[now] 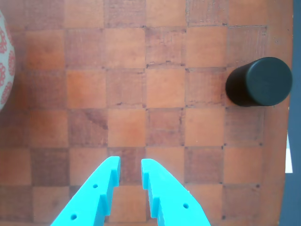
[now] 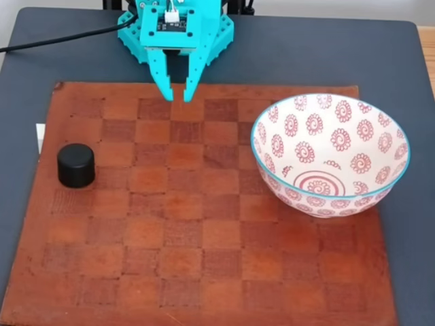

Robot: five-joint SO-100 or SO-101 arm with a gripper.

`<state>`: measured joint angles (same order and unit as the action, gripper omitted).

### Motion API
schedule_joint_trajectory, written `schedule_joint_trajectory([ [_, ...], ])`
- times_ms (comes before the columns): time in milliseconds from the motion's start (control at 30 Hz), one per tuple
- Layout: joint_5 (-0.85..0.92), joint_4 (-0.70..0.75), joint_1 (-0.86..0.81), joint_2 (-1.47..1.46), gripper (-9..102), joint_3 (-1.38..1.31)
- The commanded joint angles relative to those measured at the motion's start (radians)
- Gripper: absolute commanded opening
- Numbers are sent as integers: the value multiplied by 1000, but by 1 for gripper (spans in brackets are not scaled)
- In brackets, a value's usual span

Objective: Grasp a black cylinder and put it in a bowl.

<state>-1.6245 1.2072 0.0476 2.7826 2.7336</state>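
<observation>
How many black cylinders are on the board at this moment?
1. The black cylinder stands upright near the left edge of the checkered board in the fixed view, apart from the gripper and the bowl. Nothing suggests a hidden one.

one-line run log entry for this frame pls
phase: pre-grasp | gripper: slightly open, empty, board's far edge | black cylinder: upright, fixed-view left | bowl: right, empty

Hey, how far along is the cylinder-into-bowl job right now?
Nothing looks done yet: the cylinder stands on the board's left side in the fixed view, and the bowl on the right is empty. In hand: nothing; the gripper is at the board's far edge, slightly parted and holding nothing. Left: reach the cylinder, grasp it, carry it to the bowl.
</observation>
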Motion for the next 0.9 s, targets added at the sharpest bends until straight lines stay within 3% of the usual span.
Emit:
schedule_joint_trajectory([
  [0, 14, 8, 9, -104, 4, -143],
  [233, 152, 9, 5, -405, 6, -380],
  [533, 293, 11, -21, -749, 27, -601],
  [867, 414, 11, -150, -942, 31, -678],
])
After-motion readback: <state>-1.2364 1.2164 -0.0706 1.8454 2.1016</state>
